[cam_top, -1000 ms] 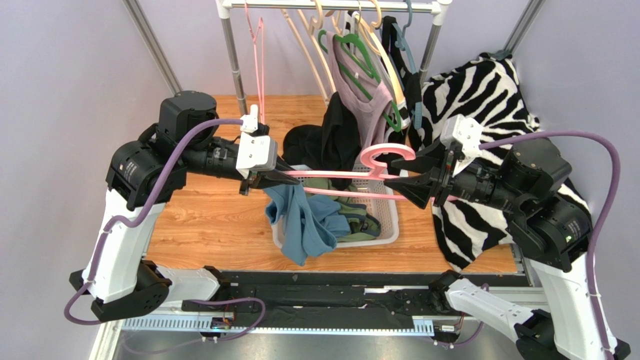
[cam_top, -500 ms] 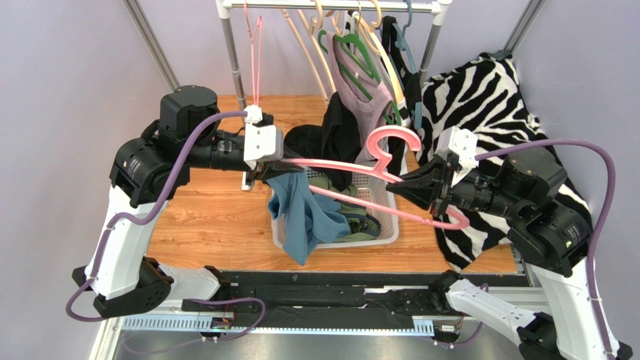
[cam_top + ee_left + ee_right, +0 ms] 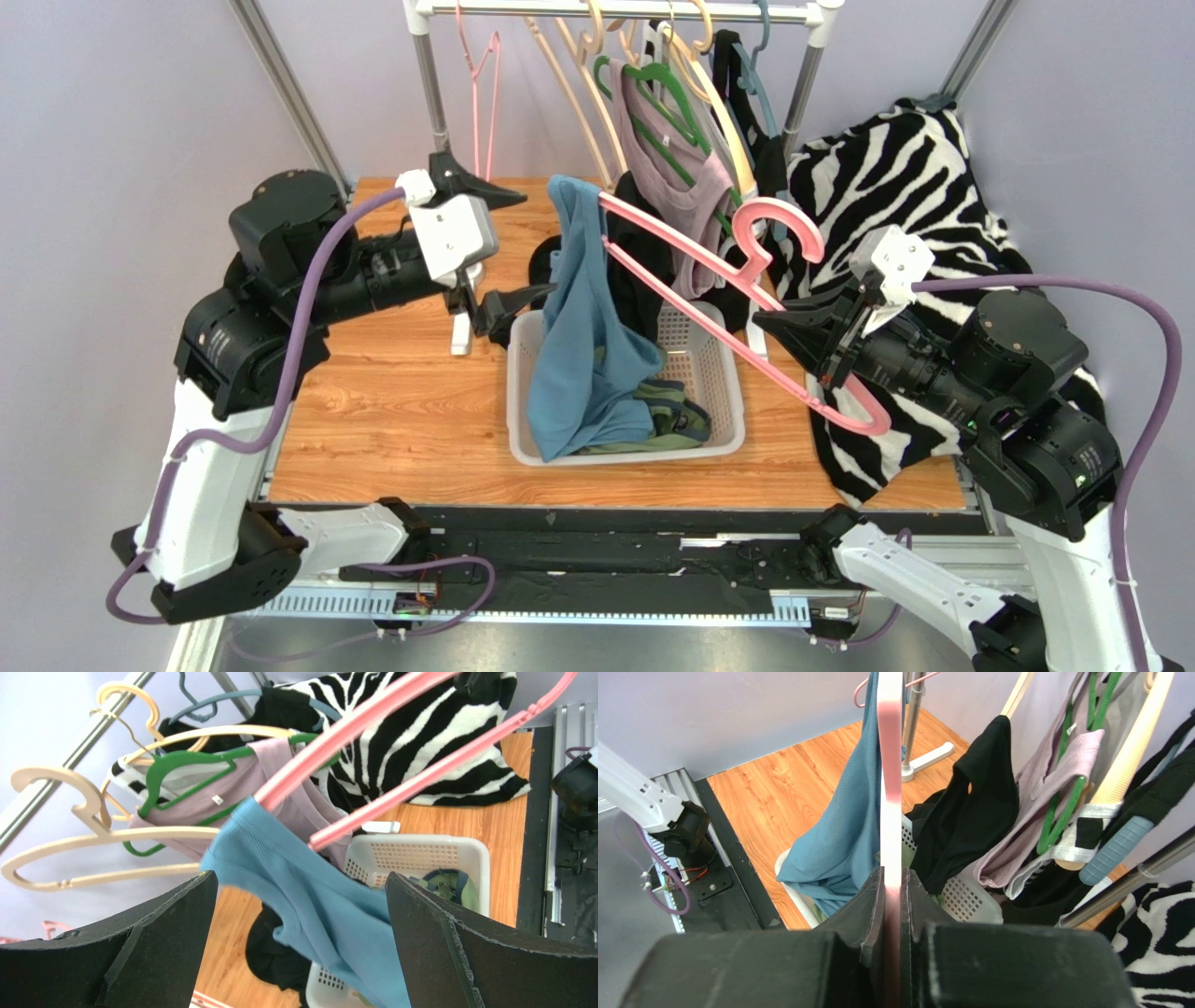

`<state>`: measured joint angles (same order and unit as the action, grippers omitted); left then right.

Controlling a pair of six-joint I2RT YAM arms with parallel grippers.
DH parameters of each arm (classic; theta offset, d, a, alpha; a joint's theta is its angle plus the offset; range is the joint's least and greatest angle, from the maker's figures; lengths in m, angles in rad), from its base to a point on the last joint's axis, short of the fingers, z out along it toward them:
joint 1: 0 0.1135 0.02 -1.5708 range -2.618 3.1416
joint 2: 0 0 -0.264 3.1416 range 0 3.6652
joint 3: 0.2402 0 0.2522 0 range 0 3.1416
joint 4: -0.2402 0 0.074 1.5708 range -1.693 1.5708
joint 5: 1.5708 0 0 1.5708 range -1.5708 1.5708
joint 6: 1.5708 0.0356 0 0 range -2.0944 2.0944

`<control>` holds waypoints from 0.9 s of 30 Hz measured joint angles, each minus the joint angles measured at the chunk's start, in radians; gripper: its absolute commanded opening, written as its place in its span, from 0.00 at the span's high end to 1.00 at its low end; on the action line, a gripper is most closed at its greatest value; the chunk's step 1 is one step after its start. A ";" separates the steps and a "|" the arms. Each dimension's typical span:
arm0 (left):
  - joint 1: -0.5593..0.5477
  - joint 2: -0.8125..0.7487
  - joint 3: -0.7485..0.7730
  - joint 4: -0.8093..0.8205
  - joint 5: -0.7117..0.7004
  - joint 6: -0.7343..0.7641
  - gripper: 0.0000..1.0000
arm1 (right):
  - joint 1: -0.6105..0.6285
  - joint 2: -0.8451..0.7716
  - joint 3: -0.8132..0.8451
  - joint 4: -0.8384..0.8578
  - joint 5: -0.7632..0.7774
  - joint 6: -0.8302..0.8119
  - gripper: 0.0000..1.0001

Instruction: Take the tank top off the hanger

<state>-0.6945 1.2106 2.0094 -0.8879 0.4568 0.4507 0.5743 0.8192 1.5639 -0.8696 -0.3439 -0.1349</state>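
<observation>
The blue tank top [image 3: 582,343] hangs by one strap from the far tip of the pink hanger [image 3: 701,287], and its lower end droops into the white basket [image 3: 701,420]. My right gripper [image 3: 818,336] is shut on the hanger's upper arm and holds it tilted, far end raised. The right wrist view shows the pink hanger [image 3: 889,777] pinched between the fingers of the right gripper [image 3: 890,871], with the tank top [image 3: 843,833] to its left. My left gripper [image 3: 502,241] stands wide open just left of the tank top. Seen from the left wrist, the left gripper [image 3: 300,882] holds nothing; the tank top [image 3: 316,903] and hanger [image 3: 365,714] hang beyond it.
A clothes rail [image 3: 617,11] at the back carries several hangers, one green with a mauve top [image 3: 673,168]. A black garment [image 3: 631,252] hangs behind the basket. Zebra-print fabric [image 3: 898,168] covers the right side. Green clothing [image 3: 673,413] lies in the basket.
My left gripper has opened, let go and moved up toward the rail. The right gripper swung the hanger's far end up toward the rail, lifting the tank top with it.
</observation>
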 measured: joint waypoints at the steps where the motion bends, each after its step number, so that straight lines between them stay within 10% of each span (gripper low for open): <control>1: 0.000 -0.023 -0.028 0.003 -0.007 -0.001 0.02 | 0.000 -0.002 0.000 0.000 0.008 0.000 1.00; 10: 0.000 -0.190 -0.441 0.056 -0.061 -0.034 0.01 | 0.000 -0.024 0.000 -0.002 0.006 0.007 1.00; 21: 0.000 -0.079 -0.503 0.169 -0.153 -0.066 0.04 | 0.000 -0.040 0.025 -0.014 -0.054 0.019 1.00; 23: 0.000 -0.063 -0.502 0.182 -0.154 -0.070 0.21 | 0.000 -0.041 0.042 -0.015 -0.058 0.019 1.00; 25: 0.000 -0.049 -0.498 0.184 -0.153 -0.075 0.75 | 0.000 -0.045 0.060 -0.015 -0.059 0.022 1.00; 27: 0.000 -0.030 -0.477 0.179 -0.147 -0.079 1.00 | 0.000 -0.050 0.075 -0.015 -0.060 0.023 1.00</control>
<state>-0.6945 1.1805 1.5326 -0.7086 0.3099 0.3717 0.5743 0.7689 1.6390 -0.8848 -0.4034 -0.1116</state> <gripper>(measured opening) 0.360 0.069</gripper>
